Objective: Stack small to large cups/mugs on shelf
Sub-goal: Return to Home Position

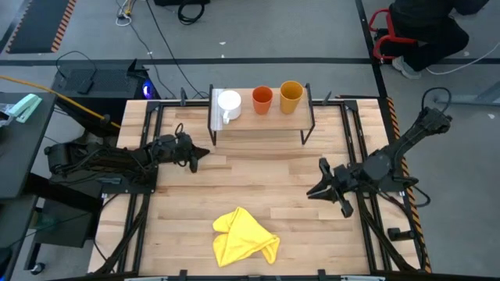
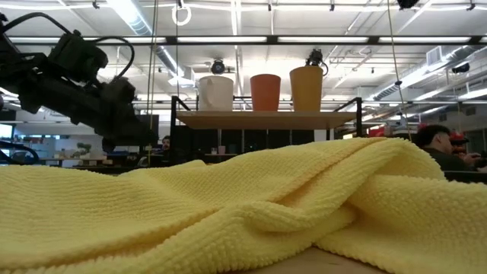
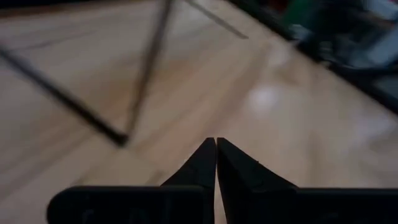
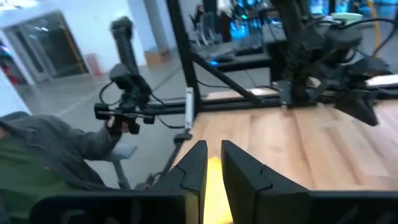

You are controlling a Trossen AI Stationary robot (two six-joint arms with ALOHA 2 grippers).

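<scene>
As empty cups (image 1: 262,97) (three) line the shelf (image 1: 262,125), left pincer (image 3: 216,146) is closed, right pincer (image 4: 213,147) ajar

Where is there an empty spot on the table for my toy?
The wooden table is bare in the middle, between the low light-wood shelf, the crumpled yellow cloth, the left gripper and the right gripper. The shelf is crowded: white handled mug, red-orange cup, yellow-orange cup.

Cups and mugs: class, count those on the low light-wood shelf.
3, all on the shelf: white handled mug at its pale end, small red-orange cup midway, taller yellow-orange cup at the other end. None seems hidden.
</scene>
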